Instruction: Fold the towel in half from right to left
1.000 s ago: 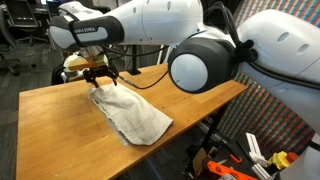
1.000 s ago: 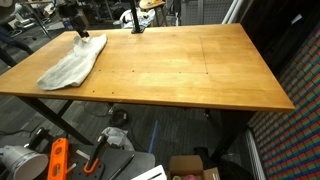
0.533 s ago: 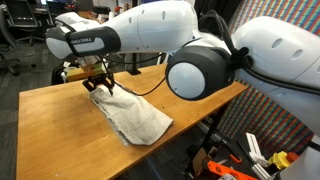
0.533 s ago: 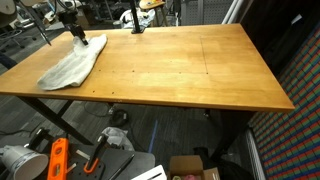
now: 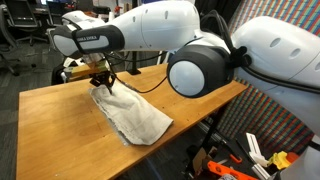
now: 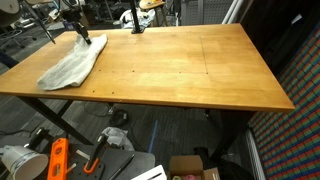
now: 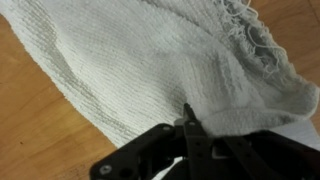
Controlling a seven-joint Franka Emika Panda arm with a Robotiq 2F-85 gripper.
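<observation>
A crumpled off-white towel [image 5: 135, 115] lies on the wooden table [image 5: 50, 125], near one corner of it in an exterior view [image 6: 68, 62]. My gripper [image 5: 101, 86] is down at the towel's far end, also seen over that end in an exterior view [image 6: 80, 36]. In the wrist view the towel [image 7: 140, 60] fills the picture with a frayed edge at the upper right. The gripper [image 7: 188, 125] has its black fingers pressed together, with a fold of cloth bunched around the tips. It is shut on the towel.
The bulky white arm [image 5: 200, 60] reaches across the table's back. The table top [image 6: 190, 70] stretches wide beside the towel. Below are an orange tool [image 6: 57, 160] and a cardboard box [image 6: 190, 168]. Chairs and equipment stand behind.
The jaws went from wide open to shut at the towel's far end, pinching the cloth. The arm shifted only slightly.
</observation>
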